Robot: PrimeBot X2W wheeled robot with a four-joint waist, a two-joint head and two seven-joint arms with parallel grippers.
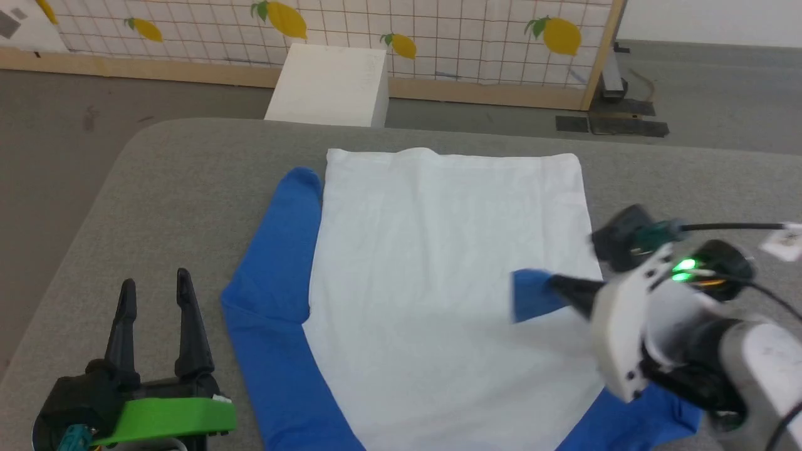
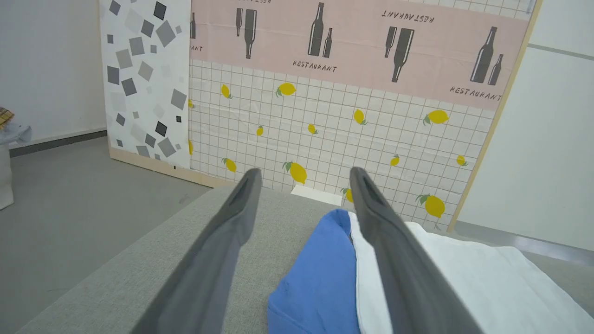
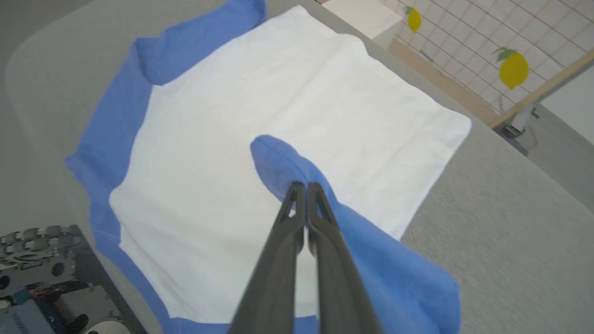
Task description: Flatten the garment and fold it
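Folding in the right sleeve (image 3: 371, 250): right gripper (image 3: 301, 185) pinched shut on its blue end, held over the garment (image 1: 438, 263)'s white body.
Next, probably lay that sleeve flat across the chest and let go. Left gripper (image 1: 156, 282) is open and empty near the left sleeve (image 1: 276, 269), so 1 sleeve looks unfolded. The garment lies spread on a grey padded table (image 1: 156, 188), with a white box (image 1: 329, 84) and a lemon-print partition (image 1: 470, 37) behind.

— What is counted on the bench (image 1: 188, 181)?
— One shirt (image 1: 438, 263) is counted, with two blue sleeves (image 1: 276, 263).
— And claws?
— Two are seen: a left claw (image 1: 156, 279) and a right claw (image 1: 552, 283). One white box (image 1: 329, 84) is counted behind.
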